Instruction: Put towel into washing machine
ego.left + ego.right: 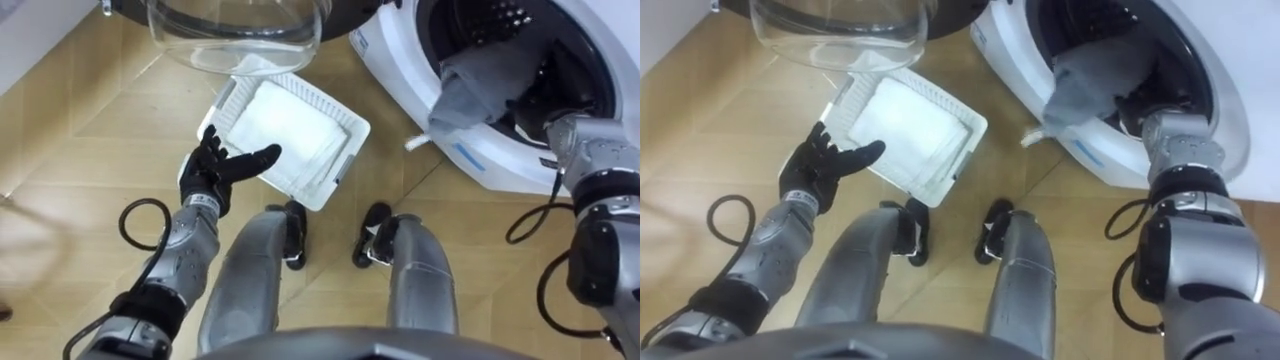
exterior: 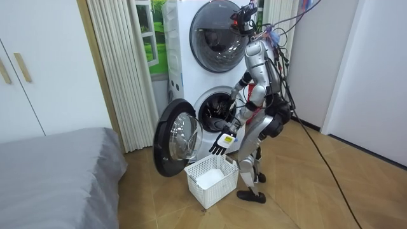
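Grey towel [image 1: 478, 85] draped over washing machine [image 1: 395, 55] lip; R hand [image 1: 535, 115] behind it, grip can't tell; L hand [image 1: 213, 172] spread. Risk: towel slips out if released early.

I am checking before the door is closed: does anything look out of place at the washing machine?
Yes. The grey towel is not fully inside: one end hangs out over the washing machine opening's lower rim. Shutting the door now would likely trap it.
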You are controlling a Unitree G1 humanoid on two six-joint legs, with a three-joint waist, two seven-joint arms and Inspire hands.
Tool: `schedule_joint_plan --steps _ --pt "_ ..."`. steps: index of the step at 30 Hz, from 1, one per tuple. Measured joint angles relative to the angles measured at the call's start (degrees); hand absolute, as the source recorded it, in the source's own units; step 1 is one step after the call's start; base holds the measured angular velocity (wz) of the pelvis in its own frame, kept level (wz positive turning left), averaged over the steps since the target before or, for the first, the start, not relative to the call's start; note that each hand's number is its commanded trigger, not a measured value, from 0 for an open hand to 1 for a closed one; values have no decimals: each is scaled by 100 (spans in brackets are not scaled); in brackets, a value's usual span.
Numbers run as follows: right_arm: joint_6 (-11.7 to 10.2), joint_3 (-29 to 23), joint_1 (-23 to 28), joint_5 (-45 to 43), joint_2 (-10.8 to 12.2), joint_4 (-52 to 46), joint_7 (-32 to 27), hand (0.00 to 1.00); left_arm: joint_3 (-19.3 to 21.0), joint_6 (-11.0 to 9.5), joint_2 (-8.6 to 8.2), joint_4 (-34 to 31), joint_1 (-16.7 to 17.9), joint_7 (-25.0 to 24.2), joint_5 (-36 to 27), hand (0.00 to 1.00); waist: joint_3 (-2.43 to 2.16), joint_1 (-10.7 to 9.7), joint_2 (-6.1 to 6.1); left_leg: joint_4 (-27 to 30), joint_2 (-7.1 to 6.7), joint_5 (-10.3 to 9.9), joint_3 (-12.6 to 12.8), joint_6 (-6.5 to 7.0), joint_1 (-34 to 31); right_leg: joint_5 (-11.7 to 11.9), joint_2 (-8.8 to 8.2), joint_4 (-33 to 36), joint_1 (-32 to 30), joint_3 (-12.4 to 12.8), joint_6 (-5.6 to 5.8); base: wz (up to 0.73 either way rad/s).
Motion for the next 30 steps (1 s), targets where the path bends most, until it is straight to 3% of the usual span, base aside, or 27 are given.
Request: schedule_joint_plan --steps 2,4,8,13,17,20,24,26,30 --pt "-14 0 54 66 22 -7 105 0 -4 11 -13 44 -24 -16 5 0 2 53 11 -46 35 0 13 -3 39 40 44 -75 55 -8 -9 -7" --pt "-160 3 206 129 157 -8 272 0 -12 18 -67 491 -158 -50 10 0 5 72 68 -147 74 -2 10 -16 215 77 108 -248 258 -30 0 -5" --pt "-330 7 609 116 342 -18 523 0 10 16 -20 857 -99 -153 311 0 3 77 134 -374 156 0 25 -54 533 206 283 -603 621 -12 24 -16" --pt "-367 28 1352 42 605 192 1042 0 118 21 83 1314 207 -258 1118 0 -64 71 255 -750 222 17 115 -87 1050 313 419 -1080 1126 2 58 -13" --pt "-367 73 1768 -104 667 568 1318 0 332 8 125 1717 368 -256 1627 0 -133 58 359 -1063 223 29 131 -116 1556 335 463 -1412 1649 -61 81 -3" --pt "-382 105 2088 -417 699 751 1456 0 656 3 167 1990 579 -248 1931 0 -152 3 382 -1395 199 53 158 -158 2035 371 516 -1701 2094 -49 109 -5" --pt "-507 310 2894 -1433 716 860 1522 0 809 -34 193 2214 1001 -210 2221 0 -216 -145 377 -1810 177 84 165 -207 2700 392 575 -2091 2751 -112 140 -3" --pt "-521 494 3250 -2213 719 875 1523 0 942 -44 201 2263 1142 -208 2362 0 -276 -245 353 -1988 172 98 170 -232 2955 407 612 -2259 2989 -112 163 -6" --pt "-534 815 3546 -3777 741 1029 1564 0 983 -80 191 2538 1284 -210 2404 0 -295 -365 329 -2383 161 128 272 -275 3538 447 678 -2554 3498 -51 184 -14"
